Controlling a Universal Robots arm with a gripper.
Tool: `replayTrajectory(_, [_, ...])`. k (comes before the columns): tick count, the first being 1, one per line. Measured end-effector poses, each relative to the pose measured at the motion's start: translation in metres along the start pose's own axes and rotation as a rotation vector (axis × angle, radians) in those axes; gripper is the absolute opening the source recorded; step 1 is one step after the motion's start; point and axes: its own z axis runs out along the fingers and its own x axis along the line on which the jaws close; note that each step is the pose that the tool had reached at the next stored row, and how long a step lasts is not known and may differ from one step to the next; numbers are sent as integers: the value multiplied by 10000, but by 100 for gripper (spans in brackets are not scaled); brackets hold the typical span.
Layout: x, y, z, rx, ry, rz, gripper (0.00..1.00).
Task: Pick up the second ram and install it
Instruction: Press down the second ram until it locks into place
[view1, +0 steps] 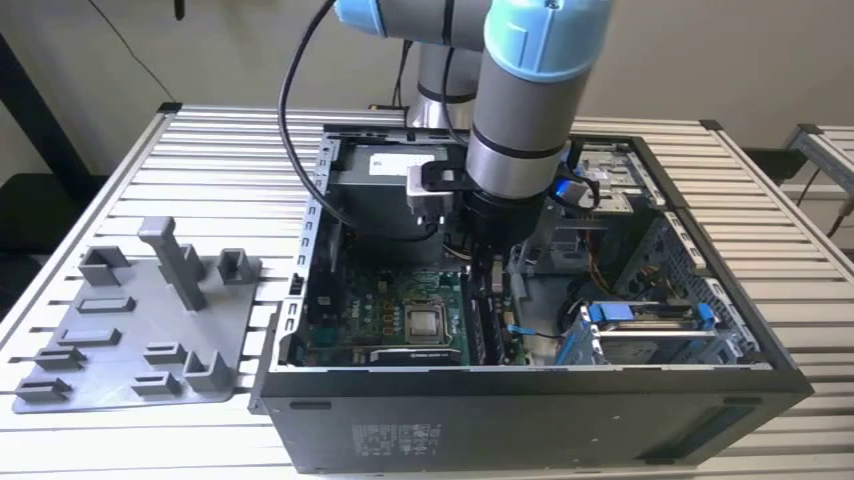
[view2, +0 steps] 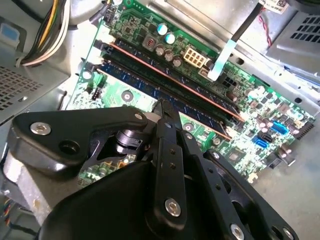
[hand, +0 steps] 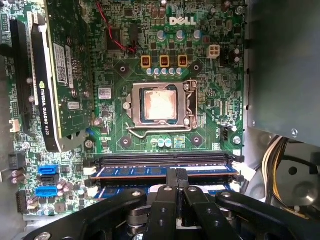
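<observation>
I see a slatted white table (view1: 200, 150) carrying everything. The open computer case (view1: 534, 420) sits on it directly beneath my pincer (view1: 489, 262), with the grey holder tray (view1: 134, 330) well off toward the exterior view's left.

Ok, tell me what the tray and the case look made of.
Tray: looks like matte grey plastic; uniform colour, moulded blocks and posts, no shine. Case: probably sheet metal, black outside, bare grey inside; thin folded walls with punched holes show in the exterior view.

Grey tray (view1: 134, 345) beside computer case (view1: 534, 420)
</observation>
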Motion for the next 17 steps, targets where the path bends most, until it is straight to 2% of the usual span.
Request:
replayTrajectory(11, [8,1,177,-3,11,0,11])
replayTrajectory(14, [2,0,154,1,-10,-2,11])
replayTrajectory(15, [-1,-1,132,5,-31,-2,11])
replayTrajectory(17, [3,0,57,-1,1,-2,11])
